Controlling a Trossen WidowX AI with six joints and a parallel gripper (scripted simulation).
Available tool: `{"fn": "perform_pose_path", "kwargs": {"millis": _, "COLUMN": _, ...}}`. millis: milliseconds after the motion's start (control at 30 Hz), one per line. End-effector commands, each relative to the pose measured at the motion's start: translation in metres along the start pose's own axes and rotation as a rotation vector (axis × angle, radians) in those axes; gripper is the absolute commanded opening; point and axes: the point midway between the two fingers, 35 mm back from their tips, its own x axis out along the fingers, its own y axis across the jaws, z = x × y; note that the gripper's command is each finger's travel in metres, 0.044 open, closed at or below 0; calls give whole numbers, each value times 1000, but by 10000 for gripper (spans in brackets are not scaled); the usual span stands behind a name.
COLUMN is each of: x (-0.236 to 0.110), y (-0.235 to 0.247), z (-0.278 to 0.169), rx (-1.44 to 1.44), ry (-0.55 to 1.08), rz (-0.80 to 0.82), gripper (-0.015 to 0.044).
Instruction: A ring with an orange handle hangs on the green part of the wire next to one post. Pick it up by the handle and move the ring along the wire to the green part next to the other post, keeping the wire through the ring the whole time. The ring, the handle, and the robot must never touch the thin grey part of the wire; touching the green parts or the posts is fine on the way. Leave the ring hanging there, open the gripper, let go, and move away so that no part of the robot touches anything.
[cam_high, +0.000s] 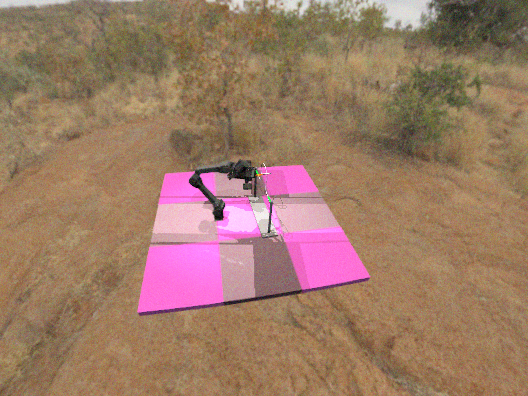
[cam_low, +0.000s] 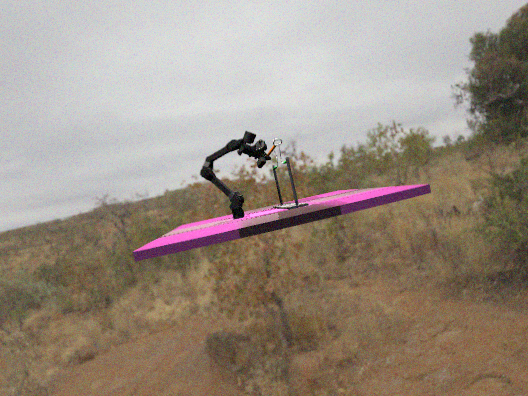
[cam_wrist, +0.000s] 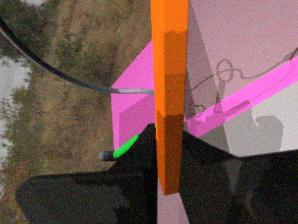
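The orange handle (cam_wrist: 170, 75) (cam_low: 270, 149) runs upright through the middle of the wrist view. My gripper (cam_wrist: 158, 129) (cam_high: 248, 173) (cam_low: 262, 153) is shut on its lower end. The small ring (cam_low: 277, 142) (cam_high: 265, 173) stands at the handle's far end, a little above the two dark posts (cam_low: 276, 186) (cam_low: 291, 181). Its rim is too small to tell where the wire passes it. In the wrist view the thin grey wire (cam_wrist: 131, 91) meets the handle's left edge from behind, and a green part (cam_wrist: 125, 147) on a post tip lies beside my left finger. A green part (cam_high: 269, 199) shows on the near post.
The posts stand on a grey base plate (cam_high: 261, 216) on a pink and mauve checked platform (cam_high: 180, 280) (cam_low: 200, 237) (cam_wrist: 135, 82). The arm's base (cam_high: 218, 212) (cam_low: 237, 206) stands left of the plate. Dry scrubland surrounds the platform.
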Motion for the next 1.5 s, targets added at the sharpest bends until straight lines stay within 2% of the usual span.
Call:
{"fn": "perform_pose_path", "kwargs": {"millis": 0, "x": 0, "y": -1, "z": 1, "rx": -57, "ry": -9, "rz": -33, "gripper": -150}}
{"fn": "perform_pose_path", "kwargs": {"millis": 1467, "x": -3, "y": -27, "z": 9, "rx": -579, "ry": -85, "rz": -393, "gripper": -150}}
